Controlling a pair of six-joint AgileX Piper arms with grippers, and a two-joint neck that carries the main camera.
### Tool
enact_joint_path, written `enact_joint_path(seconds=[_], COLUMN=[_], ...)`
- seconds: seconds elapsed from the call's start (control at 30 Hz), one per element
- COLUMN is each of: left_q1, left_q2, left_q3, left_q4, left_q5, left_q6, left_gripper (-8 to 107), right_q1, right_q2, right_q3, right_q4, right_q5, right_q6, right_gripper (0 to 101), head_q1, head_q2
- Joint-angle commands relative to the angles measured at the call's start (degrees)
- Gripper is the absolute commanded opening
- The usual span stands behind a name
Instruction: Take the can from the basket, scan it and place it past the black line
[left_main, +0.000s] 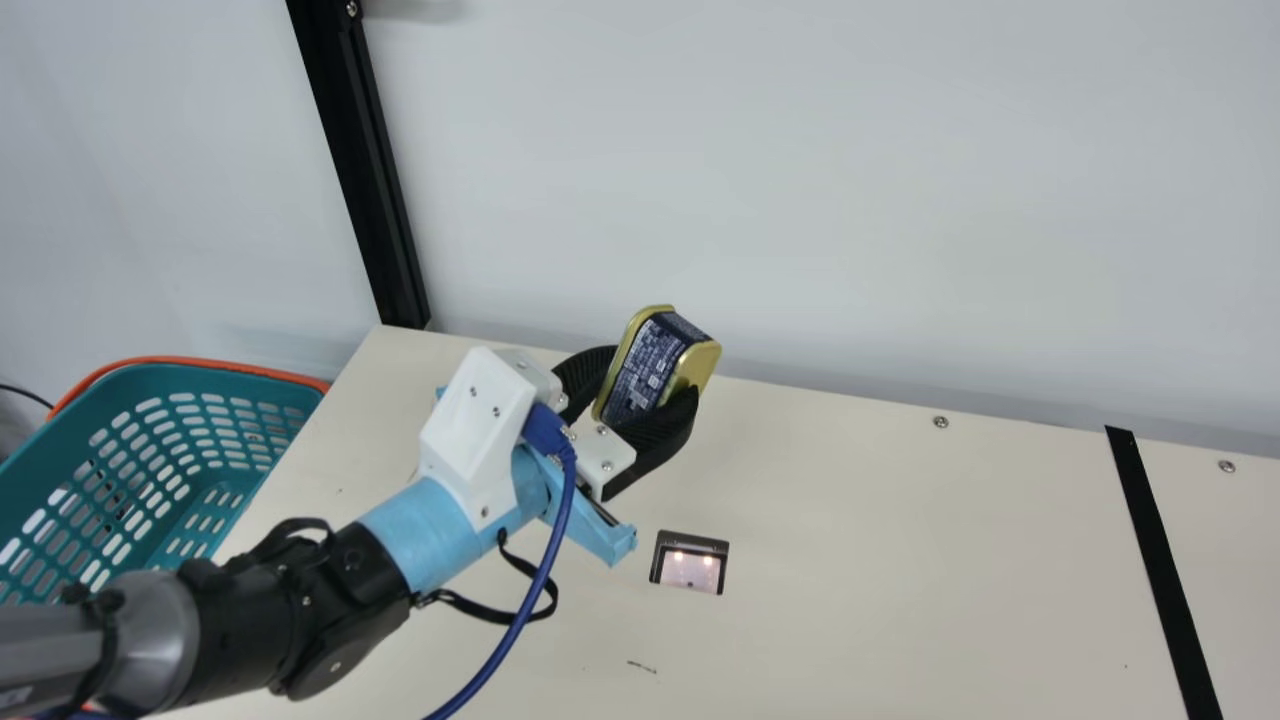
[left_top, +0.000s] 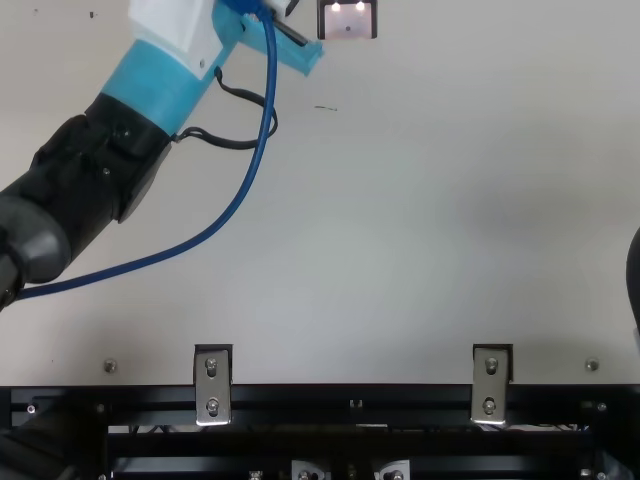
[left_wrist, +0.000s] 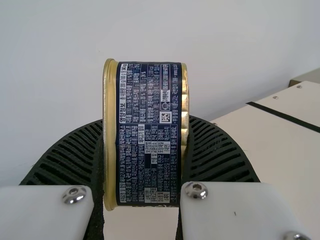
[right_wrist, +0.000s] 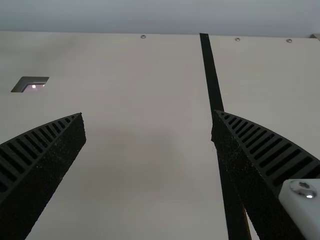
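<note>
Left jaws (left_main: 654, 376) clenched on the can (left_main: 645, 362), one black ribbed finger against each gold end. Can is tilted in the main view, held up off the surface (left_main: 900, 540), between basket and black line, so short of the line. Dark blue label with pale print faces the left wrist camera, small square code (left_wrist: 165, 117) included. Behind the jaws: white housing (left_main: 475, 425), light blue sleeve (left_main: 425, 530), then black and grey arm links; blue cable (left_main: 561, 520) loops off the housing. Scanner window (left_main: 690, 566), dark frame, two lights glowing, set in the surface near the held can, on the camera's side of it in the main view. Right jaws (left_top: 634, 280) at the top view's edge, released: in the right wrist view the two fingers stand wide apart, one overlapping the black line (left_main: 1160, 570) from that angle. Line is well apart from the scanner, out to the right in the main view. Teal basket (left_main: 225, 380) at the far left beside the surface, holes all over its wall, orange rim (left_main: 165, 359) just behind it. Pale wall (left_main: 800, 200) at the back, black post (left_main: 365, 160) against it. Black rail (left_top: 350, 396) with metal brackets (left_top: 212, 390) along the near edge, top view.
</note>
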Motion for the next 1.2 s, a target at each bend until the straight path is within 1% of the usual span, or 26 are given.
enact_joint_path(seconds=[0.0, 0.27, 0.43, 0.57, 0.7, 0.83, 1.0, 1.17], left_q1=[0.06, 0.70, 1.16, 1.68, 2.29, 2.69, 2.18, 0.94], left_q2=[0.38, 2.81, 3.66, 3.21, 2.13, 0.71, -0.48, -0.37], left_q3=[-0.28, -2.19, -3.20, -2.98, -2.00, -0.30, 2.21, 4.46], left_q4=[0.32, 1.09, 2.75, 4.20, 4.73, 4.07, 2.08, -0.70], left_q5=[0.03, 0.96, 2.14, 2.22, 1.49, -0.06, -2.52, -5.26], left_q6=[-0.44, -5.31, -11.15, -16.61, -21.08, -23.31, -23.51, -21.56], left_gripper=[10, 10, 10, 10, 10, 10, 10, 10], right_q1=[0.00, 0.00, 0.00, 0.00, 0.00, 0.00, 0.00, 0.00], right_q2=[0.00, 0.00, 0.00, 0.00, 0.00, 0.00, 0.00, 0.00], right_q3=[0.00, 0.00, 0.00, 0.00, 0.00, 0.00, 0.00, 0.00], right_q4=[0.00, 0.00, 0.00, 0.00, 0.00, 0.00, 0.00, 0.00], right_q5=[0.00, 0.00, 0.00, 0.00, 0.00, 0.00, 0.00, 0.00], right_q6=[0.00, 0.00, 0.00, 0.00, 0.00, 0.00, 0.00, 0.00], right_gripper=[101, 101, 101, 101, 101, 101, 101, 101], head_q1=[-1.83, -1.83, -1.83, -1.83, -1.83, -1.83, -1.83, -1.83], head_q2=[-0.14, -0.14, -0.14, -0.14, -0.14, -0.14, -0.14, -0.14])
